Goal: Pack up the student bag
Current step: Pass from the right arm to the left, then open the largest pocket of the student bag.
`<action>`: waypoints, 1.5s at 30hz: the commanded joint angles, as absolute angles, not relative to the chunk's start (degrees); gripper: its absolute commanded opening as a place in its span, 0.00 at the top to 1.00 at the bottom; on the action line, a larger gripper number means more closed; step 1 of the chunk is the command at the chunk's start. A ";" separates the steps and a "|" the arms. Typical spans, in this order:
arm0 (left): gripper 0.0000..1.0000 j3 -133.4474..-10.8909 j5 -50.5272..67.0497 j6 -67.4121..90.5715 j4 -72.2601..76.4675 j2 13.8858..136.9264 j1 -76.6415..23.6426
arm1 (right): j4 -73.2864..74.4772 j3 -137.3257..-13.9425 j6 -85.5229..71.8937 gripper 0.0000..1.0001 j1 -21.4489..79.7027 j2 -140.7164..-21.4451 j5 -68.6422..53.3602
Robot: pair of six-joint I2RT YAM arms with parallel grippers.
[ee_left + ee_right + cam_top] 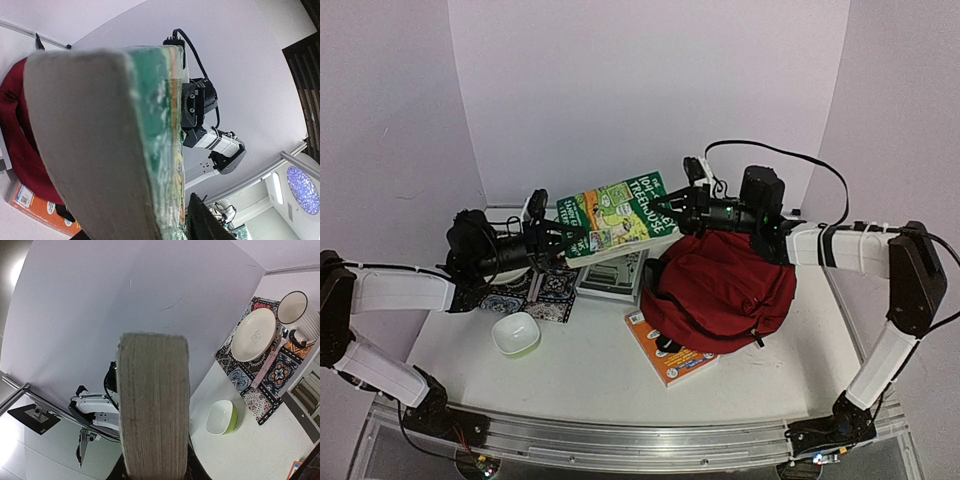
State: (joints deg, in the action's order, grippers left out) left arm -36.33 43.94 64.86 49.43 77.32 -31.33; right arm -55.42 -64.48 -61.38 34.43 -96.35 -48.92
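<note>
A thick green paperback hangs in the air between my two arms, above the back of the table. My right gripper is shut on its right end; the right wrist view shows only the grey page edge filling the jaws. My left gripper straddles the book's left end. In the left wrist view one dark finger lies close against the green cover; the other finger is hidden, so I cannot see whether the jaws press. The student bag, dark red, slumps on the table below the right gripper.
An orange book pokes out from under the bag's front. A white and green bowl sits front left. Patterned mats with a white plate lie at the left, and a grey book rests beside them.
</note>
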 commanded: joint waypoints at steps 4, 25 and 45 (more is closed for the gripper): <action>0.90 -34.18 42.72 68.32 55.47 76.77 -31.29 | -60.57 -62.12 -59.81 0.95 32.29 -97.93 -50.25; 1.00 -28.94 32.79 67.55 54.22 80.71 -30.86 | 8.97 -67.11 -13.70 0.25 41.69 -86.34 -9.89; 1.00 -29.50 34.21 66.71 52.11 80.72 -30.50 | 25.17 -75.97 -8.47 0.39 54.41 -96.68 23.19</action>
